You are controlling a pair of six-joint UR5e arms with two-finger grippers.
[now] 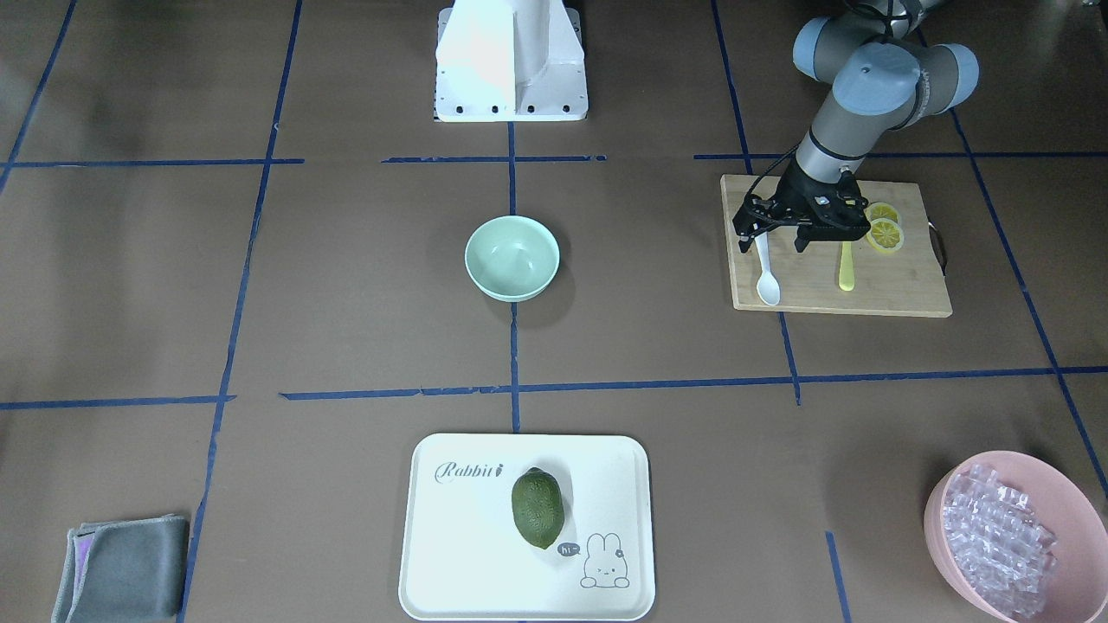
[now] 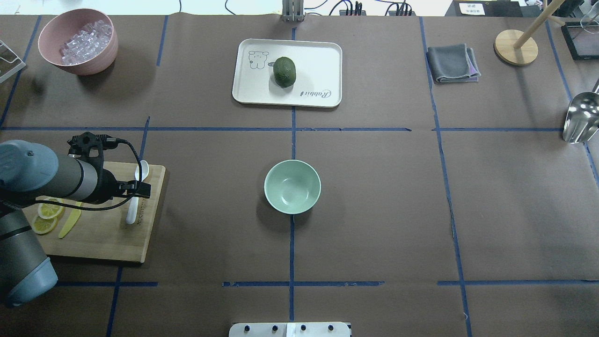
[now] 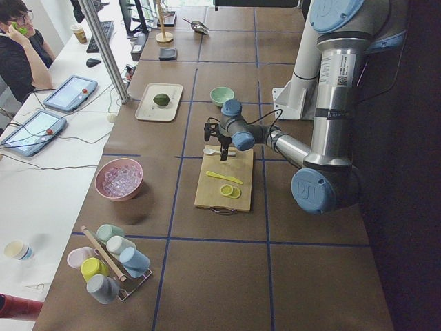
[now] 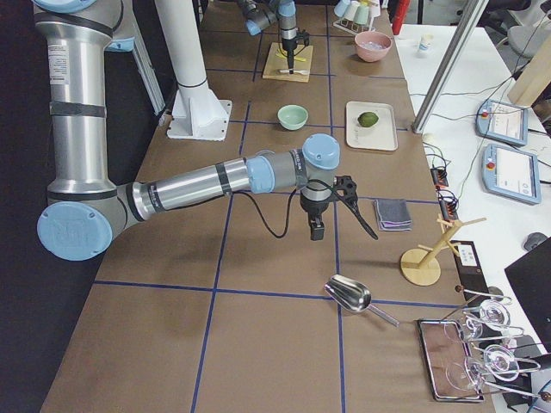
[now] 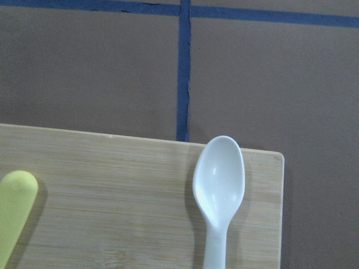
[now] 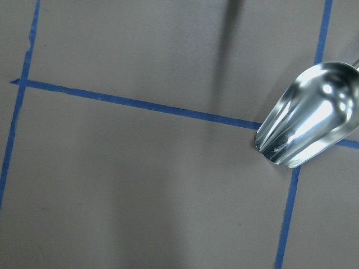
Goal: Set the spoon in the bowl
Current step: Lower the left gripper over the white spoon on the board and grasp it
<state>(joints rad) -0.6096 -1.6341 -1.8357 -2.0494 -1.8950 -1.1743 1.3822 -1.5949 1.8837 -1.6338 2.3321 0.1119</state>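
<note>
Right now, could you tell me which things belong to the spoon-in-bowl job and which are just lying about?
Job: spoon, mint-green bowl, left gripper.
Lying about: cutting board, yellow knife, lemon slices, tray, green fruit, pink bowl, grey cloth, metal scoop.

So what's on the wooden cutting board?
A white plastic spoon, a yellow plastic knife and two lemon slices. The left gripper above covers part of the spoon's handle.

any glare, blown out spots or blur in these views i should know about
Right wrist view: hard glare on the metal scoop. Left wrist view: sharp, only a mild sheen in the spoon. Front-facing view: the white robot base is blown out, and the bowl throws a soft shadow toward the view's right.
</note>
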